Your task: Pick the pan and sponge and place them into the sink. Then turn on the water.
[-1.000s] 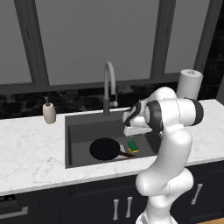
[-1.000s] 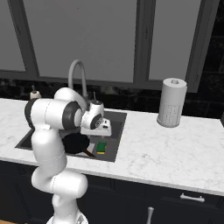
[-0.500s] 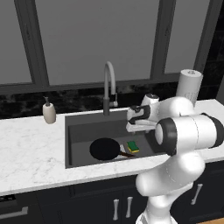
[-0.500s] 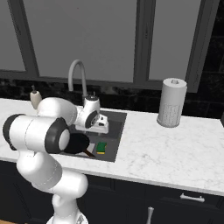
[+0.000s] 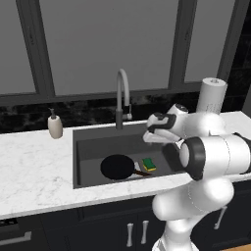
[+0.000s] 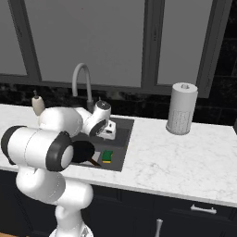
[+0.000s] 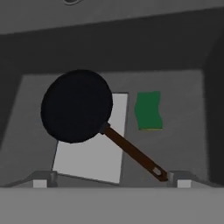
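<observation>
Pan (image 7: 76, 106) lies in the sink (image 5: 93, 148), the sponge (image 7: 148, 110) just beside its handle. Gripper (image 5: 149, 138) hangs above the sink; jaw state cannot be determined.

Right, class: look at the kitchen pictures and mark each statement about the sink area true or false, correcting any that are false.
1. The pan lies inside the sink. True.
2. The sponge sits on the marble counter beside the soap dispenser. False: it lies on the sink floor, next to the pan.
3. Water is streaming from the faucet. False: no stream shows under the spout.
4. The hand holds the pan by its handle. False: the hand hangs above the sink, and the pan lies free.
5. A paper towel roll stands upright on the counter. True.
</observation>
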